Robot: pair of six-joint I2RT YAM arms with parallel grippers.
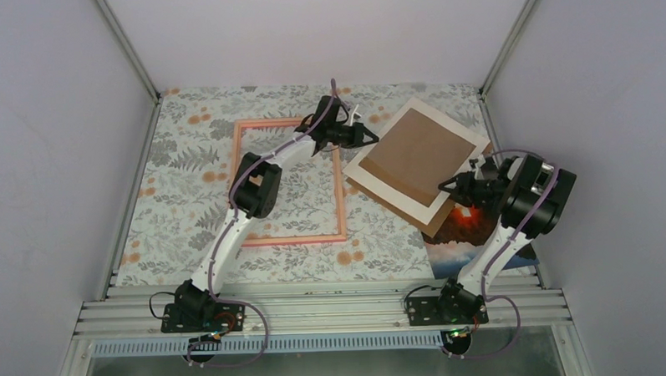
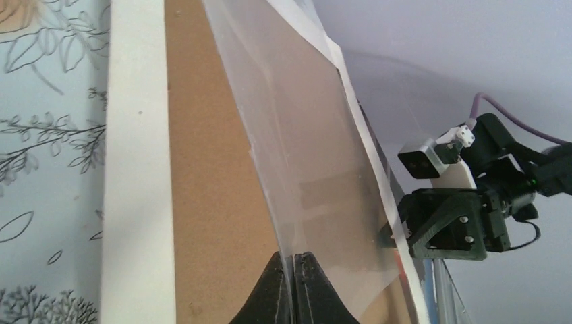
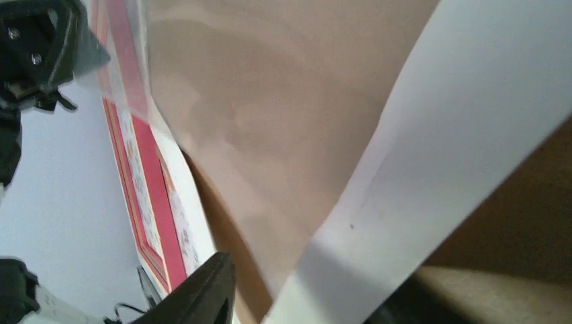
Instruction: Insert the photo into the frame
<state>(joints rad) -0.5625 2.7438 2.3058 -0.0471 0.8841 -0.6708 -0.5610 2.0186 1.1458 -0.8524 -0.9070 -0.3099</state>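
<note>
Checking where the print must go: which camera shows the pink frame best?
Top external: the frame lies flat, nearly all in view, left arm crossing it. Right wrist catches only a pink strip; left wrist, nothing.

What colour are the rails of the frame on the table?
Pink; the frame shows best in the top external view.

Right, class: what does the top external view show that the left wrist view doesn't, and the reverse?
Only the top view: the pink frame lying flat, and the photo partly under the right arm. Only the left wrist view: the left gripper pinching the edge of a clear sheet. Both: the white mat, the brown board and the right gripper.
</note>
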